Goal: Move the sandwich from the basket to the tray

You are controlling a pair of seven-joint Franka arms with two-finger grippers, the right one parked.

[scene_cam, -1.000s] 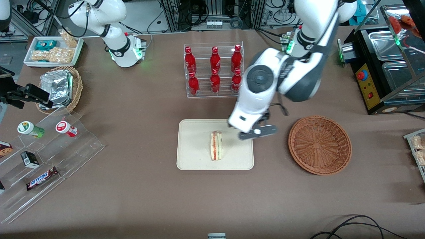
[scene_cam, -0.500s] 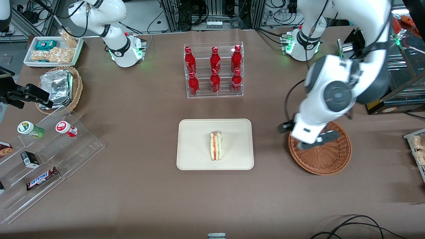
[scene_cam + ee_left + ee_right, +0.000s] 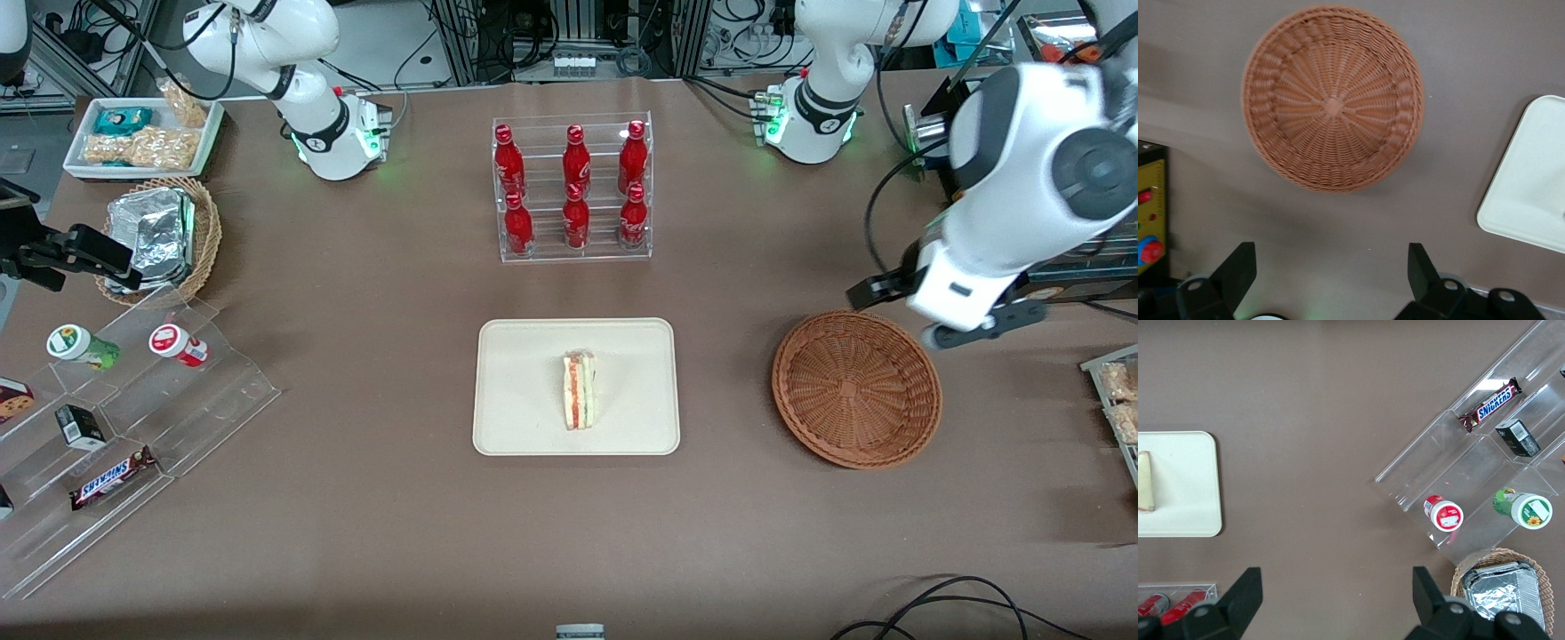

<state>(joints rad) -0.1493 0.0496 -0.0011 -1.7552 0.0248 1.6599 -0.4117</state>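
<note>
The sandwich [image 3: 580, 391], a pale wedge with a red and green filling stripe, lies on the cream tray [image 3: 516, 356] in the middle of the table. It also shows at the edge of the right wrist view as the sandwich [image 3: 1144, 480] on the tray [image 3: 1185, 487]. The reddish-brown wicker basket [image 3: 856, 388] stands empty beside the tray, toward the working arm's end. My gripper [image 3: 929, 311] hangs open and empty above the basket's rim, on the side farther from the front camera. The left wrist view shows the gripper [image 3: 1329, 257] open, the empty basket [image 3: 1333, 99] and a corner of the tray [image 3: 1531, 180].
A clear rack of red bottles [image 3: 573, 187] stands farther back than the tray. A black machine with a red button [image 3: 987, 222] is close to my gripper. An acrylic snack shelf [image 3: 116, 391], a tan basket of foil packs [image 3: 160, 236] and a white tray [image 3: 142, 133] lie toward the parked arm's end.
My gripper has swung from the tray's edge, over the basket, to the basket's rim near the black machine. The sandwich has stayed put on the tray.
</note>
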